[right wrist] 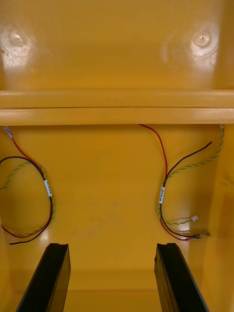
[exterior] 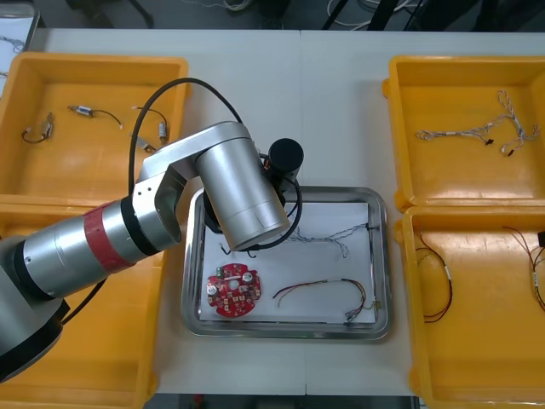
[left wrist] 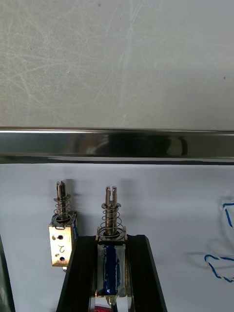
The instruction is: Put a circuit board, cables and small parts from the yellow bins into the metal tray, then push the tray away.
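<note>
Small metal part point(left wrist: 111, 258), base hidden, in left end effector point(left wrist: 112, 240) over tray point(left wrist: 117, 145); right end effector point(right wrist: 112, 246) wide.

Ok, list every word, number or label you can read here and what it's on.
"2": handwritten on the loose small metal part in the metal tray, beside the left gripper.
White tags on the red and yellow cables: too small to read.
Red circuit board markings: too small to read.

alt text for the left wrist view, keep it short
The left pincer is shut on a small metal part with a spring, over the white inside of the metal tray. A second small metal part lies beside it; the light table lies beyond the rim.
</note>
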### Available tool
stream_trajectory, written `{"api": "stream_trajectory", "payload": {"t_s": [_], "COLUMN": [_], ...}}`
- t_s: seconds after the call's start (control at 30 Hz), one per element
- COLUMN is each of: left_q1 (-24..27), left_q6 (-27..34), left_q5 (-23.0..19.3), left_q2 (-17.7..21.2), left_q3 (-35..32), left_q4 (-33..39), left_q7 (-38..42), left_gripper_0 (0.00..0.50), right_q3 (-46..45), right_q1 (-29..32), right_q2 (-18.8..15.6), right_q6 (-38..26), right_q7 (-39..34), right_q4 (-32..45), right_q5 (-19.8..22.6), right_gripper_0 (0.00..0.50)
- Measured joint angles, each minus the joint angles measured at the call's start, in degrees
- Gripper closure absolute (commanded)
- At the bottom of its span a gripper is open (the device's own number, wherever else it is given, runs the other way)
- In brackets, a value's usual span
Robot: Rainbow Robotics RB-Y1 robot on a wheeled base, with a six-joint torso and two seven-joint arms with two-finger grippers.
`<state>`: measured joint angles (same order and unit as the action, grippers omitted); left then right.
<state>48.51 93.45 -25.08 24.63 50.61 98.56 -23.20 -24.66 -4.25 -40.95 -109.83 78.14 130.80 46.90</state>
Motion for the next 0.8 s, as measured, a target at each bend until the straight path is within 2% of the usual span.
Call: {"api": "stream_trajectory", "payload": {"t_s": [0.2,0.23,0.27,0.33,0.4,0.47,0.5,0.53,0.8], "left_q1": [0.00,0.00,0.00,0.00,0.00,0.00,0.00,0.00,0.00], "left_q6": [-0.22,-0.23,-0.23,-0.24,-0.26,-0.27,-0.28,-0.28,-0.30], "left_q5": [0.14,0.19,0.24,0.35,0.48,0.59,0.60,0.62,0.73], "left_q2": [-0.02,-0.02,-0.02,-0.02,-0.02,-0.02,-0.02,-0.02,-0.02], "left_q3": [0.00,0.00,0.00,0.00,0.00,0.00,0.00,0.00,0.00], "left_q4": [-0.01,-0.01,-0.01,-0.01,-0.01,-0.01,-0.01,-0.01,-0.02], "left_q7": [0.80,0.80,0.80,0.81,0.82,0.83,0.84,0.84,0.85], "left_gripper_0": [0.493,0.412,0.367,0.221,0.134,0.070,0.012,0.000,0.000], "right_q3": [-0.01,-0.01,-0.02,-0.02,-0.02,-0.03,-0.03,-0.03,-0.11], "right_q1": [0.00,0.00,0.00,0.01,0.01,0.01,0.01,0.01,0.01], "right_q2": [0.00,0.00,0.00,0.00,0.00,0.00,0.00,0.00,0.00], "right_q6": [0.00,0.00,0.00,0.00,0.00,0.00,0.00,0.00,0.00], "right_q7": [0.00,0.00,0.00,0.00,0.00,0.00,0.00,0.00,0.00], "right_q4": [0.00,0.00,0.01,0.01,0.01,0.01,0.01,0.02,0.02], "right_q5": [0.01,0.01,0.01,0.01,0.01,0.01,0.01,0.01,0.01], "right_gripper_0": [0.000,0.000,0.000,0.000,0.000,0.000,0.000,0.000,0.000]}}
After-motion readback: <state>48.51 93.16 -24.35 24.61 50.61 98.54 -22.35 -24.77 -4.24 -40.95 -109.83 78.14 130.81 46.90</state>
